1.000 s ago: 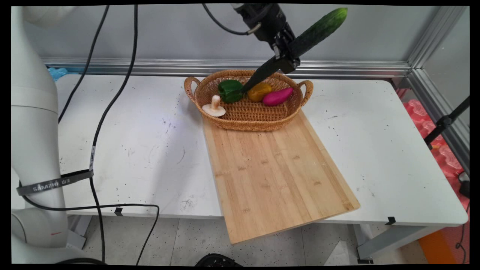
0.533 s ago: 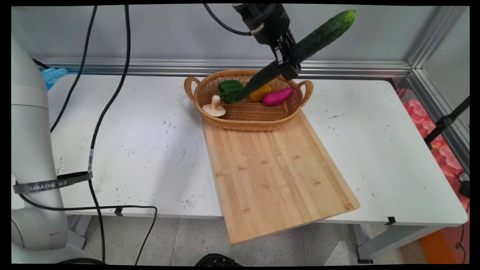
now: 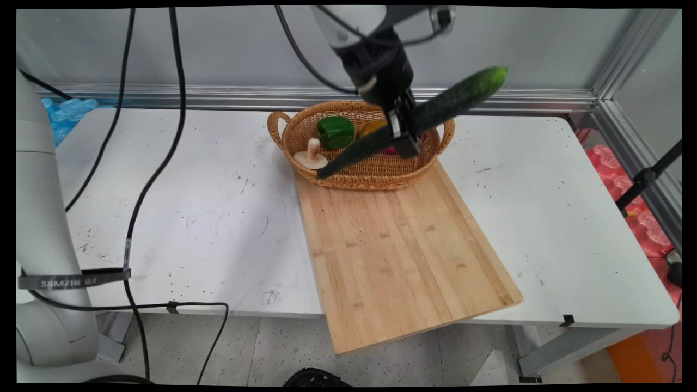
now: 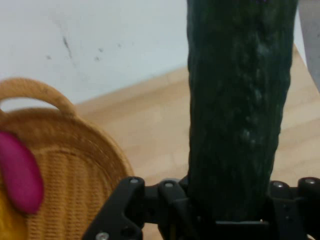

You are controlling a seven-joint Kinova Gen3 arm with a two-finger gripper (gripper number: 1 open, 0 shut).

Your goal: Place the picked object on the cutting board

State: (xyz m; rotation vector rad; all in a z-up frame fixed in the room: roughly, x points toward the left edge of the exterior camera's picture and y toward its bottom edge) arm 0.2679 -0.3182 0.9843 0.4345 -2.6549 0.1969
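Note:
My gripper (image 3: 405,130) is shut on a long dark green cucumber (image 3: 414,120), held near its middle and slanting from lower left to upper right. It hangs in the air well above the near right part of a wicker basket (image 3: 305,122). In the hand view the cucumber (image 4: 237,105) fills the middle, with the basket's handle (image 4: 35,90) and a magenta vegetable (image 4: 20,172) at the left. In the basket lie a green pepper (image 3: 335,132), a mushroom (image 3: 311,155) and a yellow vegetable (image 3: 371,127), partly hidden behind the gripper.
A long wooden cutting board (image 3: 400,250) runs from the basket to past the table's near edge. Black cables (image 3: 147,174) hang over the table's left part. An aluminium rail (image 3: 218,95) lines the back wall.
The gripper has moved toward the near side with the cucumber, from high over the basket's back to high over its front right. The cucumber's lower end now reaches over the basket's near rim.

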